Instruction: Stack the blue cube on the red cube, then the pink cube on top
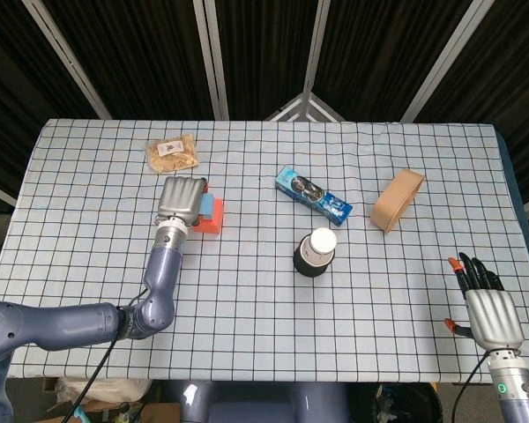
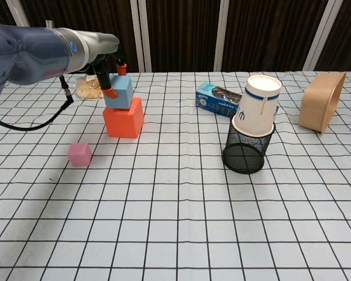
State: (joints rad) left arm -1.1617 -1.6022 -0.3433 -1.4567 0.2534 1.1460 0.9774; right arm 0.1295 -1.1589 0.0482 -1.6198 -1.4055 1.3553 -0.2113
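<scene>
A white table with a black grid pattern carries the clutter. Near its middle stands a black mesh cup, and a white paper cup sits tilted in its mouth. Behind them, near the far side, lies a blue snack packet. To the right a tan paper bowl stands on its edge. At the far left rests a clear bag of snacks, partly hidden in the chest view.

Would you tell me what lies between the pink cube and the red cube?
Only bare checked cloth separates the pink cube from the red cube, seen in the chest view.
</scene>
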